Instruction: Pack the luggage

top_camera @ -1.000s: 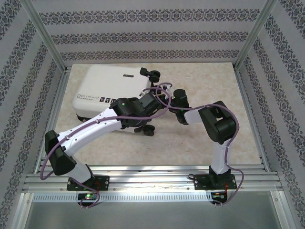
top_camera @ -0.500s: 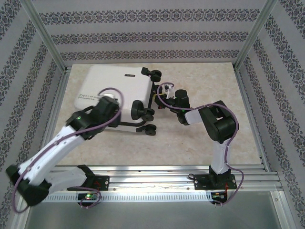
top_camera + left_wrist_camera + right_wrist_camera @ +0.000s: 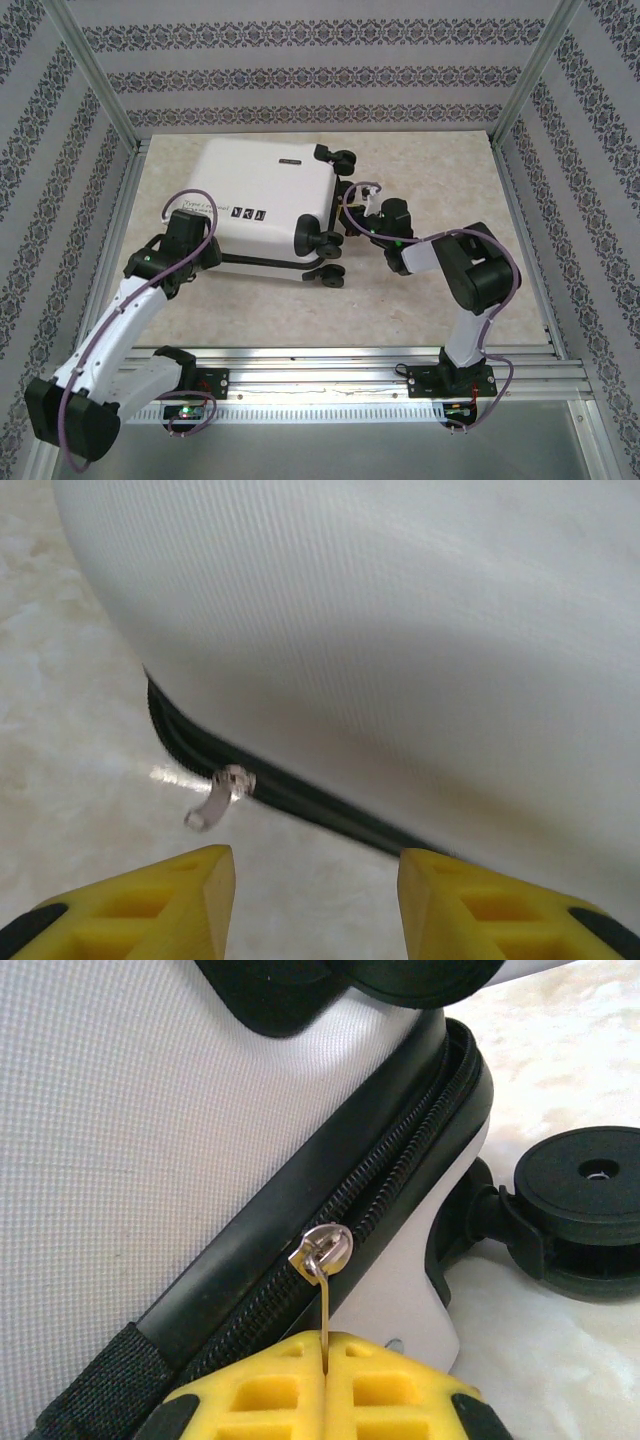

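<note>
The white hard-shell luggage (image 3: 258, 200) lies flat and closed on the table, black caster wheels (image 3: 322, 241) on its right side. My right gripper (image 3: 358, 205) is at that wheel side, shut (image 3: 325, 1385) on the thin metal pull tab of a silver zipper slider (image 3: 325, 1249) on the black zipper track. My left gripper (image 3: 200, 246) is at the luggage's near left corner, open (image 3: 315, 905), its yellow fingertips (image 3: 160, 900) well above the table. A second silver zipper pull (image 3: 218, 798) hangs from the black seam (image 3: 300, 805) just ahead of the left finger, untouched.
A large caster wheel (image 3: 590, 1205) sits right beside my right gripper. The marble-patterned table (image 3: 430, 290) has free room right of and in front of the luggage. Patterned walls and metal frame posts (image 3: 100, 90) enclose the table.
My left arm swung from across the luggage's front to its near left corner. The luggage slid and turned a little to the right, and my right gripper went with it.
</note>
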{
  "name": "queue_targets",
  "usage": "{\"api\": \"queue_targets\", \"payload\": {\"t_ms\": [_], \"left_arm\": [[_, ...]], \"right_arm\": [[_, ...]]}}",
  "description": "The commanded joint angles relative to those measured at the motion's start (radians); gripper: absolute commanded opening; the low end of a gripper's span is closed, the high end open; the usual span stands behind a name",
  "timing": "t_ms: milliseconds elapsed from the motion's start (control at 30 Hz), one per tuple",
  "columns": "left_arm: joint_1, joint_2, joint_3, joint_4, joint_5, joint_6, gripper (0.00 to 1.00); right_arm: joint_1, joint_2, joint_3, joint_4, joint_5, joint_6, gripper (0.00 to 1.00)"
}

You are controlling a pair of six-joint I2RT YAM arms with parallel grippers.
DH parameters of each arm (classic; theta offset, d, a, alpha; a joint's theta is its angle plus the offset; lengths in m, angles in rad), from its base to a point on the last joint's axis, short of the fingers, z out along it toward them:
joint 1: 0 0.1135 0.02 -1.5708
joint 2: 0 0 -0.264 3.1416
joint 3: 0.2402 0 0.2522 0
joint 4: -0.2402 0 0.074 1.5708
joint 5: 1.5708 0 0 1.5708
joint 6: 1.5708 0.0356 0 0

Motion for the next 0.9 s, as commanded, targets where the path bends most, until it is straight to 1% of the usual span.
{"api": "queue_targets", "payload": {"t_ms": [0,167,333,433,533,633,700,767,867], "left_arm": [[0.07,0.054,0.027,0.138,0.087,0.048,0.46],[0.183,0.198,0.127,0.21,0.164,0.121,0.46],[0.276,0.402,0.293,0.288,0.282,0.169,0.45],[0.311,0.578,0.478,0.255,0.343,0.187,0.41],[0.316,0.759,0.683,0.224,0.387,0.199,0.41],[0.313,0.911,0.872,0.155,0.414,0.201,0.37],[0.313,0.935,0.919,0.132,0.406,0.194,0.37],[0.303,0.895,0.891,0.138,0.384,0.191,0.4],[0.27,0.766,0.771,0.145,0.312,0.191,0.53]], "right_arm": [[-0.009,-0.053,-0.039,0.038,0.015,-0.007,0.0],[-0.005,-0.099,-0.088,0.039,0.021,-0.005,0.0],[0.021,-0.163,-0.162,0.046,0.039,0.001,0.0],[0.062,-0.193,-0.199,0.04,0.067,-0.003,0.0],[0.104,-0.209,-0.229,0.044,0.091,0.002,0.0],[0.128,-0.218,-0.247,0.045,0.103,0.0,0.0],[0.132,-0.222,-0.253,0.043,0.106,0.003,0.0],[0.132,-0.227,-0.255,0.042,0.11,-0.002,0.0],[0.132,-0.223,-0.244,0.029,0.113,-0.013,0.0]]}}
